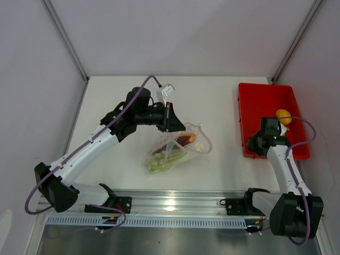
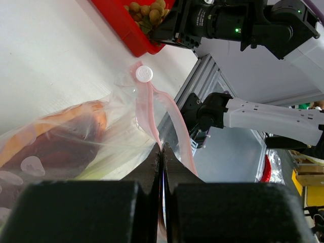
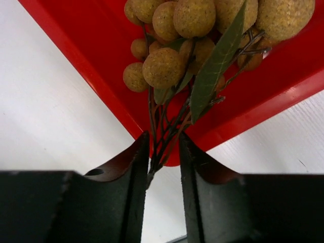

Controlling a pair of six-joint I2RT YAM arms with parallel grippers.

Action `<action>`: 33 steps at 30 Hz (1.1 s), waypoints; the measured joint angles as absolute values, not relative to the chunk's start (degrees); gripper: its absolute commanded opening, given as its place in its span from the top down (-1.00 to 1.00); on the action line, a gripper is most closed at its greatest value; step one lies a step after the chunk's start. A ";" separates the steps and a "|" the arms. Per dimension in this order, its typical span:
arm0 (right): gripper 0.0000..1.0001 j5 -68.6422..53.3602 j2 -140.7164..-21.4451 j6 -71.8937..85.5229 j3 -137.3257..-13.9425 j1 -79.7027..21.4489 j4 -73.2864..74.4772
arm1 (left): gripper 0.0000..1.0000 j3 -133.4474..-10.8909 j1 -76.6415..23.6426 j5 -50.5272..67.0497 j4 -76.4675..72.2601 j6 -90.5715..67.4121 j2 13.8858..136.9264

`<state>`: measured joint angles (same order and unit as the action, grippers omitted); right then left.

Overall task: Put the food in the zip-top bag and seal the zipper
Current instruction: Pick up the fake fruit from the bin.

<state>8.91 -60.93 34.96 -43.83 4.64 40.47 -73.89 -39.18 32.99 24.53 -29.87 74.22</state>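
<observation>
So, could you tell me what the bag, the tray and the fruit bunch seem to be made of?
Bag: thin clear plastic film, glossy, crinkled. Tray: rigid red plastic, smooth sheen. Bunch: likely moulded plastic or foam, matte speckled skins.

My left arm stretches from its base toward the zip-top bag, elbow bent and wrist level. My left gripper sits at the bag's far edge, jaws pressed flat together on the zipper. My right arm stands well to the right of the bag, its wrist turned back toward the bag's side. My right gripper has its jaws narrowly apart, with the stems of the bunch between them and not clamped.
</observation>
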 measured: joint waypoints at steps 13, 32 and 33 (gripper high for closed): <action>1.00 7.79 -62.98 34.63 -43.57 5.17 38.09 | 0.99 -73.52 -38.87 33.21 24.23 -29.89 74.19; 1.00 1.43 -56.38 23.27 -59.72 5.17 45.65 | 0.99 -72.86 -38.02 33.36 22.85 -29.93 74.24; 1.00 0.64 -56.27 22.90 -60.66 5.17 46.15 | 0.99 -72.86 -37.91 33.41 22.72 -29.93 74.28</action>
